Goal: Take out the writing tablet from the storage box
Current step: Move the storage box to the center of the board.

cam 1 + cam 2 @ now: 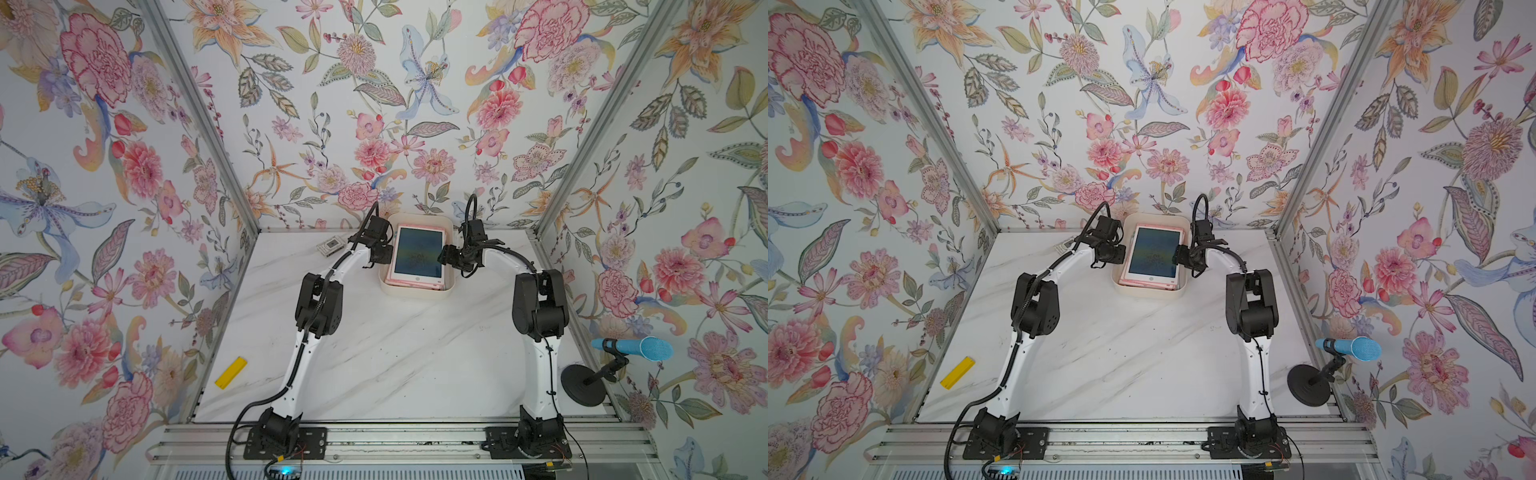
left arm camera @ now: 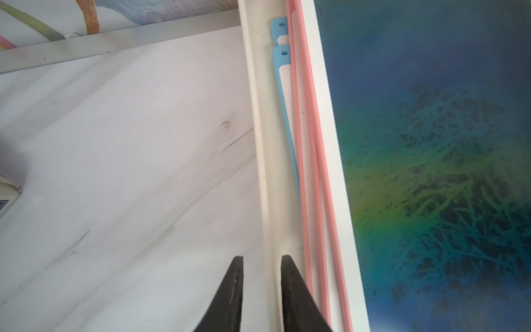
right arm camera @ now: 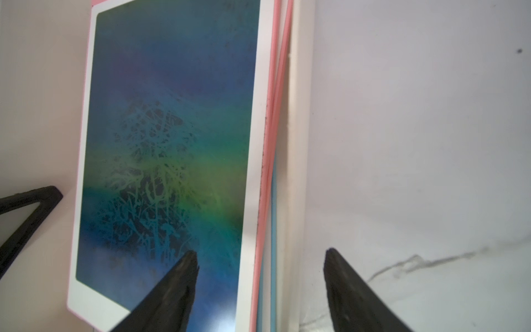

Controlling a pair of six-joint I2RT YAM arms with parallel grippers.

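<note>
The storage box (image 1: 415, 293) (image 1: 1150, 291) is a shallow cream bin at the back of the marble table. In it, on top of a stack, lies the writing tablet (image 1: 417, 253) (image 1: 1154, 254), white-framed with a dark blue-green screen (image 2: 431, 172) (image 3: 166, 143). My left gripper (image 1: 381, 254) (image 2: 261, 257) straddles the box's left wall (image 2: 258, 143), its jaws close together on it. My right gripper (image 1: 446, 255) (image 3: 261, 251) stands open across the box's right wall (image 3: 296, 143), with one finger (image 3: 184, 267) over the tablet's screen and the other outside over the table.
Pink and blue tablet edges (image 2: 280, 86) show under the top tablet. A small grey-white card (image 1: 330, 246) lies left of the box. A yellow block (image 1: 231, 372) sits at the table's left edge. A blue microphone (image 1: 631, 348) on a black stand is at the right.
</note>
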